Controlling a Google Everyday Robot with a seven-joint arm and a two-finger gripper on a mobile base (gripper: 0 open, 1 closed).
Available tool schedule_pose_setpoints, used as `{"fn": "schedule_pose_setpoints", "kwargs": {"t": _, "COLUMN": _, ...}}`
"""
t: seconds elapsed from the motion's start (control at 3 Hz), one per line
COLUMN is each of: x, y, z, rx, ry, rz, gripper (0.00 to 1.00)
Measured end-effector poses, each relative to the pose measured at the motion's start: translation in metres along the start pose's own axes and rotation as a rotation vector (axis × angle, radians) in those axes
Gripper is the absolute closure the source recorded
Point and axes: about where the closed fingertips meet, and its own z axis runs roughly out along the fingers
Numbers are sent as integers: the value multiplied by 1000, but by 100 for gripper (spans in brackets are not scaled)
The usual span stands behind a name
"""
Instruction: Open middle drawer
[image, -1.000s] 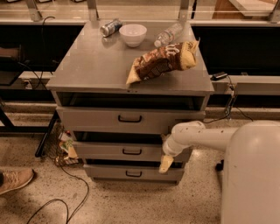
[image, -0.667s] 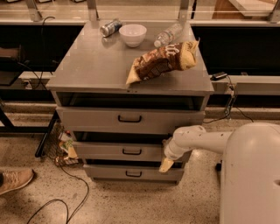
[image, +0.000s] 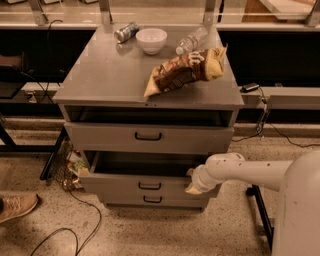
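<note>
Where three drawers (image: 148, 136) stack, one pincer (image: 192, 187), state unclear, sits beside the middle drawer (image: 120, 184)

No legible text, snack bag (image: 185, 72) print unreadable, hand (image: 193, 188) at right front corner of middle drawer (image: 145, 185)

The middle drawer (image: 115, 183) is showing matt grey metal; the gripper (image: 193, 188), sitting at its right front corner, is looking smooth cream plastic; the snack bag (image: 185, 74) is gleaming, crinkled
</note>
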Motion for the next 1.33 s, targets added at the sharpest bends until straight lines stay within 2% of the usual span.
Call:
{"fn": "schedule_pose_setpoints", "kwargs": {"t": 0.33, "x": -1, "y": 0, "z": -3, "rx": 0, "ry": 0, "rz": 0, "gripper": 89}}
{"fn": "schedule_pose_setpoints", "kwargs": {"t": 0.67, "x": 13, "y": 58, "z": -20, "rx": -95, "ry": -44, "rz": 18, "gripper": 100}}
{"fn": "schedule_pose_setpoints", "kwargs": {"t": 1.0, "x": 13, "y": 59, "z": -20, "rx": -95, "ry": -44, "rz": 17, "gripper": 100}}
{"fn": "schedule_pose_setpoints", "kwargs": {"t": 1.33, "x": 18, "y": 85, "z": -16, "rx": -128, "ry": -30, "rz": -9, "gripper": 100}}
